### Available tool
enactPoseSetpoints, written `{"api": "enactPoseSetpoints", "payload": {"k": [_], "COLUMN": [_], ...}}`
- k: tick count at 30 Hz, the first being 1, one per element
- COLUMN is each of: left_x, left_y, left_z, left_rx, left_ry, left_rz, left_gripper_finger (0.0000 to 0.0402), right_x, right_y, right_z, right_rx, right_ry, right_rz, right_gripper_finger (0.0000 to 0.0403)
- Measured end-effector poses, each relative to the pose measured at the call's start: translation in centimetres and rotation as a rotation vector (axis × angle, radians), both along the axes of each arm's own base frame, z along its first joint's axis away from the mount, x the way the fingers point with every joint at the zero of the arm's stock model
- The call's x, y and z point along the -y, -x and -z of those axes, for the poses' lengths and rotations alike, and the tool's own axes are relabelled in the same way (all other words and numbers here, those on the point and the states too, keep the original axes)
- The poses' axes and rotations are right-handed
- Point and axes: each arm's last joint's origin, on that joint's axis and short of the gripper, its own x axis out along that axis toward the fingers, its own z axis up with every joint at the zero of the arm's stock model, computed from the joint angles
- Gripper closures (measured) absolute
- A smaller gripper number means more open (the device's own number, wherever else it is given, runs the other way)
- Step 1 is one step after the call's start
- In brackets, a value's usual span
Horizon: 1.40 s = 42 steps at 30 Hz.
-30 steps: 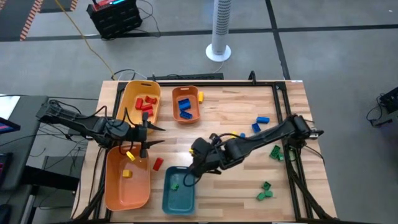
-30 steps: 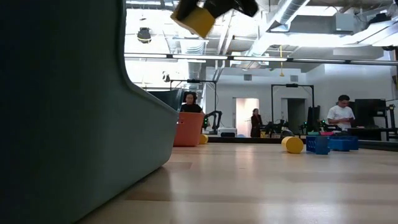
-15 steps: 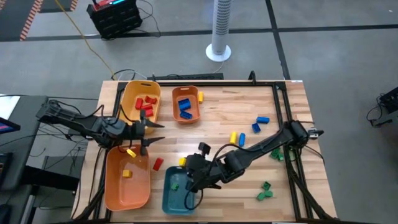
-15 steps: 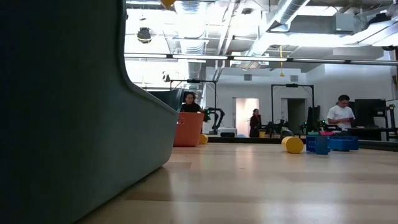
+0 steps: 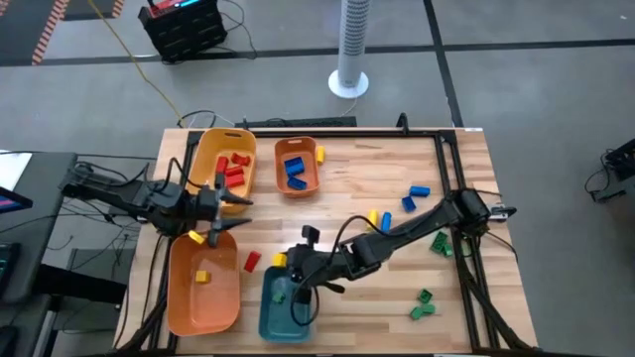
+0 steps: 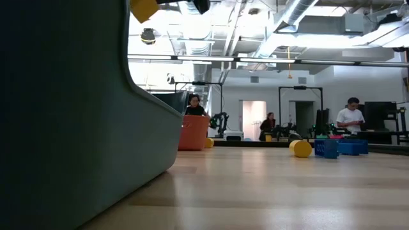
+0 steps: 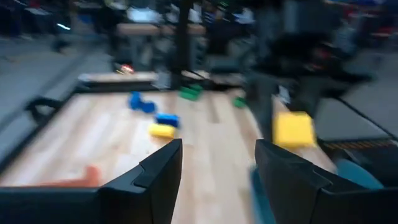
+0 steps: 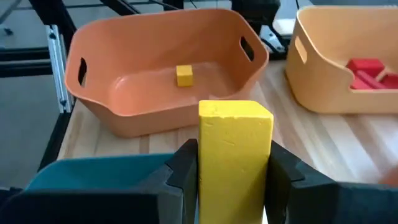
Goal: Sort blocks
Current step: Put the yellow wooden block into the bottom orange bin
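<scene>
**Yellow brick carried leftward toward the big orange tray**

In the right wrist view, the right gripper (image 8: 233, 163) is clamped on a smooth, square-edged yellow plastic brick (image 8: 235, 158), held upright between the two dark fingers. Over the last second the right arm has swung from the middle of the high view to the lower centre, so the brick now hangs over the far-left corner of the glossy teal plastic tray (image 5: 285, 309). Just beyond it lies the large rounded orange plastic tray (image 8: 168, 68) with cut-out handles, one small yellow brick (image 8: 184, 75) on its floor. That suggests the carried brick is close to joining its colour there.

The left gripper (image 5: 226, 211), jaws apart and holding nothing, has drifted slightly left and waits at left centre, above that orange tray.

Farther across the pale wood-grain bench (image 5: 357, 178), a paler yellow-orange tray (image 5: 205, 164) holds red bricks, and blue, yellow and green bricks lie unsorted at right.
</scene>
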Motion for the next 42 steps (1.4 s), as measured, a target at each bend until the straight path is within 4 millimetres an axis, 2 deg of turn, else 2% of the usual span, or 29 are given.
{"api": "enactPoseSetpoints", "payload": {"k": [8,12,16,21,25,29,35,42], "left_x": [0.1,0.4,1.1,2.6,3.3,3.6,3.6,4.2], "left_y": [2.3,2.4,1.3,-0.7,-1.7,-2.3,-3.1,-4.3], "left_z": [0.7,1.1,1.7,2.8,3.4,3.8,2.9,2.6], "left_rx": [-0.096,-0.129,-0.172,-0.206,-0.242,-0.266,-0.188,-0.11], "left_ry": [0.092,0.048,-0.118,-0.414,-0.589,-0.711,-0.757,-0.796], "left_rz": [0.253,0.304,0.304,0.383,0.313,0.25,0.123,0.152], "left_gripper_finger": [0.0205,0.0205,0.0205,0.0205,0.0205,0.0205,0.0205,0.0191], "right_x": [-0.3,0.5,2.4,5.5,8.3,10.2,11.6,11.6], "right_y": [-0.4,-0.9,-1.5,-2.2,-2.7,-2.9,-2.9,-2.8], "right_z": [-0.7,-0.9,-1.0,-0.5,-0.4,-0.3,-0.3,0.0], "right_rx": [0.062,0.088,0.094,0.031,-0.018,-0.036,-0.06,-0.084], "right_ry": [-0.031,-0.038,-0.086,-0.199,-0.345,-0.394,-0.46,-0.461], "right_rz": [-0.122,-0.105,-0.062,-0.075,-0.183,-0.212,-0.267,-0.263], "right_gripper_finger": [0.0272,0.0272,0.0272,0.0272,0.0272,0.0272,0.0272,0.0272]}}
